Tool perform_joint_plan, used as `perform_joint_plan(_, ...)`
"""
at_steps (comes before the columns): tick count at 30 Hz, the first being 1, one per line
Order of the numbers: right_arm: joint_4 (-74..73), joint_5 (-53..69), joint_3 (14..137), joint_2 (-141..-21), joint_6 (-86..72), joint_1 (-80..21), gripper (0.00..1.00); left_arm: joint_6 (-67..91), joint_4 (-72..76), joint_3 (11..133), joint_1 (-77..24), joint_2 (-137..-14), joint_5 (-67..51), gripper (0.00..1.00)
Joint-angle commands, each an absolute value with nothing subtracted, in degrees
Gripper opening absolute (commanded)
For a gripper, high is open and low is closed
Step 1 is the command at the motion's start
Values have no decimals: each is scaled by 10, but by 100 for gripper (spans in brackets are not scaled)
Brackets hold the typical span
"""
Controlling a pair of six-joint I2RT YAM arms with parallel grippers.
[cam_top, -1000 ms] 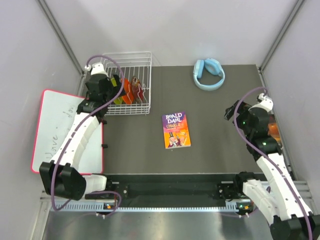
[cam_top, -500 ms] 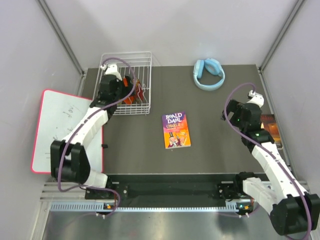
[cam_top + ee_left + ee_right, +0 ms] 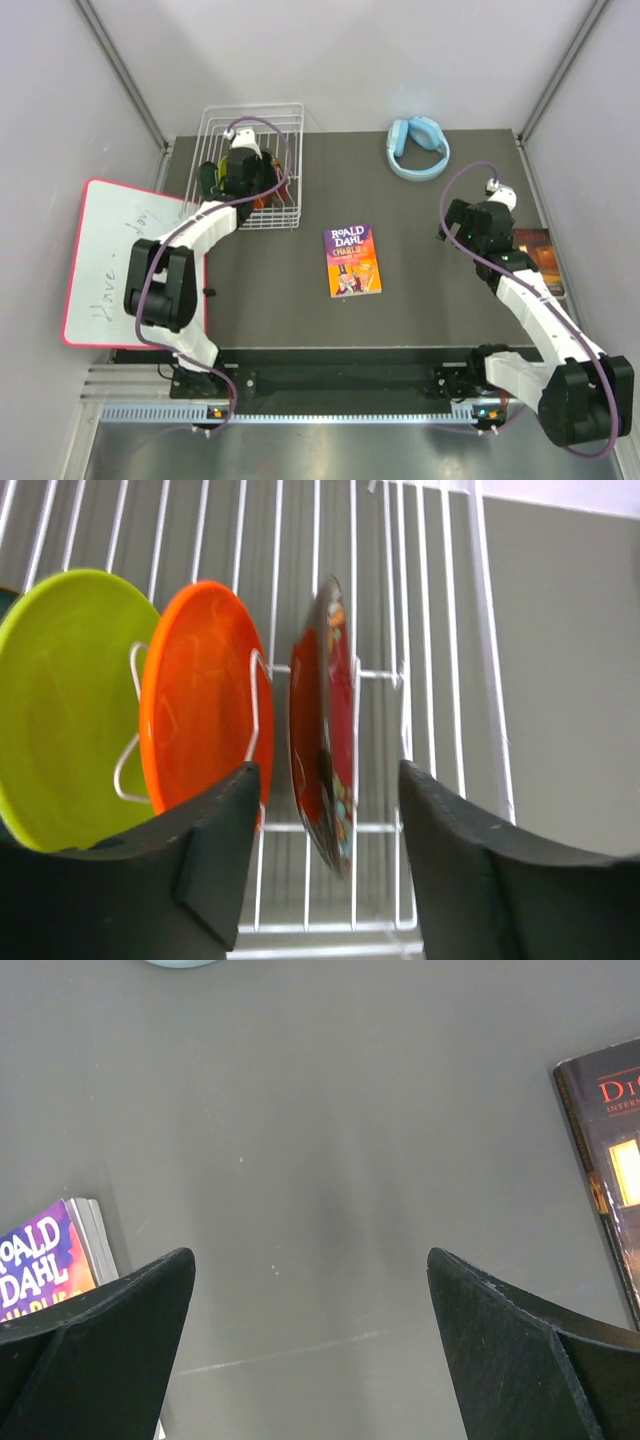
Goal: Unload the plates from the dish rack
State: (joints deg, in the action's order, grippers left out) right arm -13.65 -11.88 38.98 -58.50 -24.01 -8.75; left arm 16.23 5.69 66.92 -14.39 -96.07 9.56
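Observation:
The white wire dish rack stands at the table's back left. In the left wrist view, a lime green plate, an orange plate and a glossy red patterned plate stand on edge between its prongs. A dark green plate shows at the rack's left end. My left gripper is over the rack and straddles the red plate's lower edge. It is open, with a gap on each side. My right gripper hangs open over bare table at the right.
A Roald Dahl paperback lies mid-table. A dark book lies at the right edge. Blue headphones sit at the back. A red-rimmed whiteboard lies left of the table, beside the rack.
My left gripper moved right along the rack to the red plate, and its jaws narrowed around it. My right gripper came down lower over the table, still wide open.

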Motion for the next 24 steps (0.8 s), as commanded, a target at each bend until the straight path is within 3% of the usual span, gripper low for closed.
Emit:
perform_joint_plan(1, -105, -116, 407, -599, -233, -87, 100, 152, 121, 697, -145, -996, 137, 57)
perform_joint_plan(7, -106, -116, 410, -614, -234, -88, 100, 155, 140, 700, -148, -1023, 156, 51)
perform_joint_plan(10, -110, -119, 409, -614, -234, -87, 100, 155, 141, 704, -148, -1034, 157, 42)
perform_joint_plan(14, -119, -123, 404, -607, -235, -87, 100, 157, 156, 693, -150, -1031, 159, 18)
perform_joint_plan(16, -122, -128, 401, -602, -234, -87, 99, 155, 160, 692, -156, -1029, 168, 1)
perform_joint_plan(22, -137, -133, 396, -590, -234, -87, 100, 129, 165, 701, -178, -1033, 222, 0)
perform_joint_plan(24, -144, -133, 397, -585, -234, -87, 100, 99, 170, 710, -192, -1036, 288, 0)
